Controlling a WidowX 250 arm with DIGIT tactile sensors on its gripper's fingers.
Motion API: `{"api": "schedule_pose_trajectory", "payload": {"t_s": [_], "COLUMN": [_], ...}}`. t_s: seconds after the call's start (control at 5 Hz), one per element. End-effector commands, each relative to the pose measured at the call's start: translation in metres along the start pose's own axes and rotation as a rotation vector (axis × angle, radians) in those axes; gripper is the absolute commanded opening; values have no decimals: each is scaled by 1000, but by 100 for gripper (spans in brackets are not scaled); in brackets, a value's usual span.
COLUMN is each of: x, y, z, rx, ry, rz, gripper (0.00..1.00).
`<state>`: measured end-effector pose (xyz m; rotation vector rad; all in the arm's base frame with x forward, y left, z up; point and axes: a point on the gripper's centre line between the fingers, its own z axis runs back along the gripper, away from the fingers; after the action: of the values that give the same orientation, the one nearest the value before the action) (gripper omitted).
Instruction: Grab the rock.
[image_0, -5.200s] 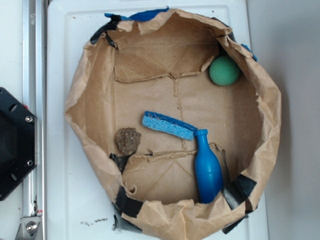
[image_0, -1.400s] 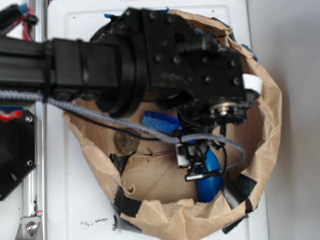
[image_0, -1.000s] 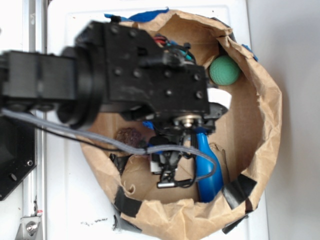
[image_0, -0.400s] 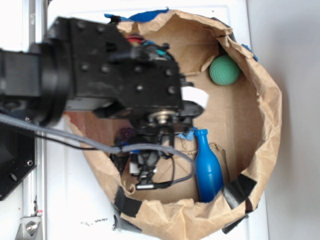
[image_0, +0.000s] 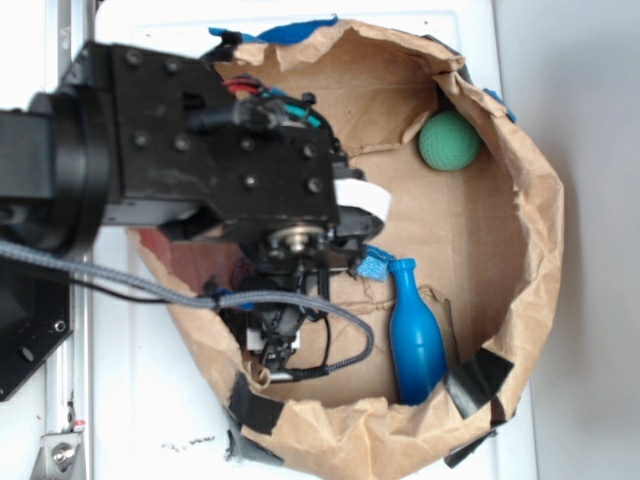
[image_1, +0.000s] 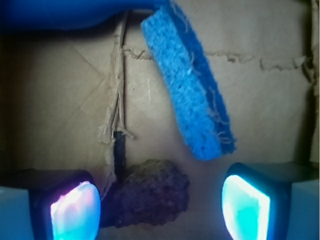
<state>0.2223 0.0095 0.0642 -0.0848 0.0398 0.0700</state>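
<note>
Between spread gripper (image_1: 160, 207) fingers, rock (image_1: 147, 200), left-of-centre.

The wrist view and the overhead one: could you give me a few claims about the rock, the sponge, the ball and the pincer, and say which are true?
1. The rough brown-grey rock lies between the open pincer's pads. True.
2. The pincer has clamped the flat blue sponge. False: the sponge lies free, beyond the pads.
3. The green foam ball sits near the crumpled brown paper bag's wall, far from the pincer. True.
4. The blue plastic bottle stands upright. False: it lies on its side.
</note>
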Motion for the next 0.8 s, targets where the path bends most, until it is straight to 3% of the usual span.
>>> {"api": "schedule_pose_trajectory", "payload": {"t_s": [0.0,0.2,0.6], "x": [-6,-8,-9], "y": [2,6,7], "z": [-9,-32,-39], "rx": [15,35,41], "ry": [-62,-35,-28], "rz": [-8,-15,-20], "gripper": [100,100,100]}}
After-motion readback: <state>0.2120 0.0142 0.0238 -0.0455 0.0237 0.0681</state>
